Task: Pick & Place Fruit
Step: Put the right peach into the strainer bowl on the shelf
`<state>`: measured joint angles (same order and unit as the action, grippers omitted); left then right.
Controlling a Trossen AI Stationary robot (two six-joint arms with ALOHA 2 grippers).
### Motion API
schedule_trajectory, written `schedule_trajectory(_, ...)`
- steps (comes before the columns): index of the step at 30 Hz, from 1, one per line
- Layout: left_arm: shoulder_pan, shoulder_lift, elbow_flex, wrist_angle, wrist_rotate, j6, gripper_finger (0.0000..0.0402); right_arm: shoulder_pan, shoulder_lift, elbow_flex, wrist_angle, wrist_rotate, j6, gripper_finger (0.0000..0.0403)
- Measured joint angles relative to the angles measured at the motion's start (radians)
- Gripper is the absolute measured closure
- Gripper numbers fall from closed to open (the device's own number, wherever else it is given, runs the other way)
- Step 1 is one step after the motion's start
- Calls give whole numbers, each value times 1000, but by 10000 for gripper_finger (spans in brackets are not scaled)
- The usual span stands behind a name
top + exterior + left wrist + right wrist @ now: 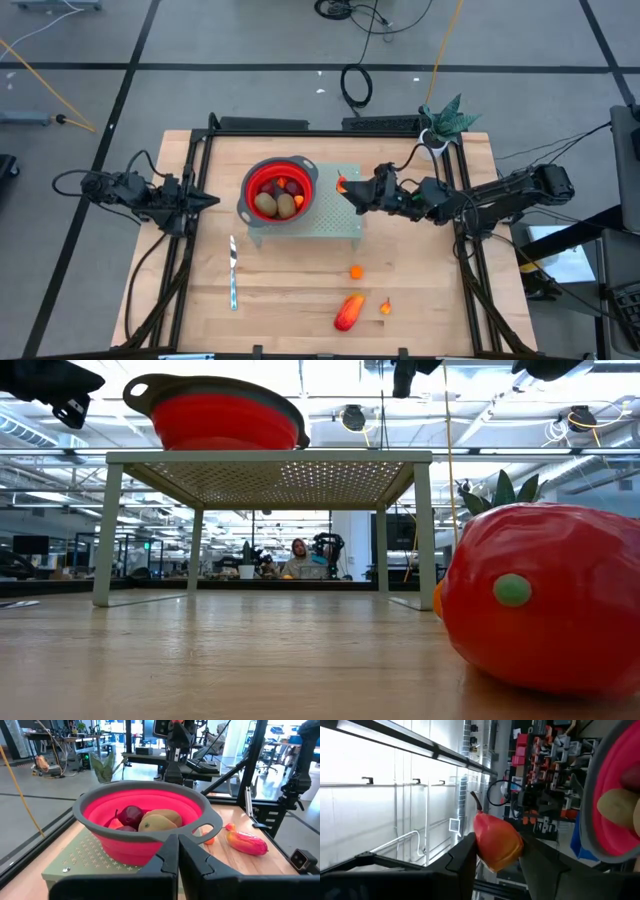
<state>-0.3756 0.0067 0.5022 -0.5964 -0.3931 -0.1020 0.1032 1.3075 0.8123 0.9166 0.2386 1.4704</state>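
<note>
Right claw [345,187] grips a red-orange toy fruit [496,840] beside the red bowl [300,172].
Left claw [212,200] closed, empty, near the bowl; three fruits on the bench [300,290].

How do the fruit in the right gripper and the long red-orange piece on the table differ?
The held fruit is short and rounded with a thin stem; the long red-orange piece is elongated. The held one is up in the right gripper, beside the red bowl; the long one lies loose on the table. Both are red-orange.
</note>
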Motion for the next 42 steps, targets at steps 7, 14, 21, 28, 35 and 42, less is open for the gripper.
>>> schedule_trajectory(7,0,0,0,0,0,0,388,2,0,0,-13,-5,-239,275)
schedule_trajectory(14,0,0,0,0,0,-1,399,3,0,76,-77,-35,-609,275)
schedule_trajectory(21,0,0,0,-1,0,-2,388,2,0,269,-423,-86,-977,275)
schedule_trajectory(28,0,0,0,-1,0,-2,400,-26,0,361,-579,-81,-1217,275)
schedule_trajectory(35,0,0,0,-1,0,-3,387,-71,29,363,-570,-82,-1324,275)
schedule_trajectory(42,0,0,0,-1,-1,-5,385,-83,125,430,-667,-87,-1342,275)
